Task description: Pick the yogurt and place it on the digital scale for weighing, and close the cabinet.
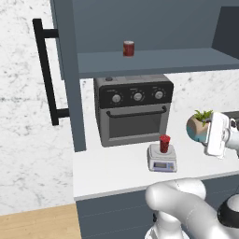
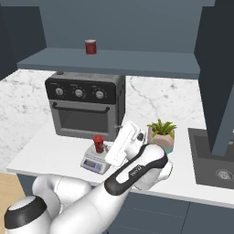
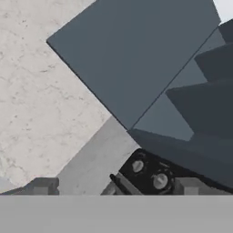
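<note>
Gripper [image 3: 113, 186] spread wide, nothing in it, raised toward the cabinet [image 3: 136, 59]. Yogurt [image 1: 164, 143] stands upright on the digital scale [image 1: 162, 158], on the counter [image 1: 112, 170] before the toaster oven [image 1: 133, 109]. Cabinet door [image 1: 70, 74] open; red can [image 1: 128, 48] on shelf.

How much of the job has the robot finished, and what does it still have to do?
Done: the yogurt stands on the digital scale, in front of the toaster oven. In hand: nothing; the gripper is open and empty, pointing up toward the cabinet. Left: both cabinet doors are open, with a red can on the shelf, so they need closing.
</note>
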Robot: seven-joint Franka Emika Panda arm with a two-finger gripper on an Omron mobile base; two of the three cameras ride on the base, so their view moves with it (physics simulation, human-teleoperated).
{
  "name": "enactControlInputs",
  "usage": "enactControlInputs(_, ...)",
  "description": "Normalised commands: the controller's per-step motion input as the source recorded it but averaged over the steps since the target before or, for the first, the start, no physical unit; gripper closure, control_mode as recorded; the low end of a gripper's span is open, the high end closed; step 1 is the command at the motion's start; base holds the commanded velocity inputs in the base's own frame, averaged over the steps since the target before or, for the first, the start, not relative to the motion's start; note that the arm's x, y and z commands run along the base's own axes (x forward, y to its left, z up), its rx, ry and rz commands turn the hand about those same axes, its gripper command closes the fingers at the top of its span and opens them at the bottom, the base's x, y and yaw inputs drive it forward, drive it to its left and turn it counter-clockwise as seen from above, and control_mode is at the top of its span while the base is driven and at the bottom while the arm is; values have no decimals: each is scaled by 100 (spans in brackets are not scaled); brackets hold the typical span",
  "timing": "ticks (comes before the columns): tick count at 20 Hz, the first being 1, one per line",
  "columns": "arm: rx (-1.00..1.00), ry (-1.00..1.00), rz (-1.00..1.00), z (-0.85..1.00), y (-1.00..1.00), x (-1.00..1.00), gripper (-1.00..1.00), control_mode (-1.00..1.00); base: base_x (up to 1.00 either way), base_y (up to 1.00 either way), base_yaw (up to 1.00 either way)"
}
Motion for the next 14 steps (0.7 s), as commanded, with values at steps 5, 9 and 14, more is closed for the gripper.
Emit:
enactControlInputs(5,17,-52,-8,17,-55,0,-100,-100,0,0,0)
enactControlInputs(9,16,-54,-11,4,-56,0,-100,-100,0,0,0)
enactControlInputs(14,13,-33,-15,10,-41,0,-100,-100,0,0,0)
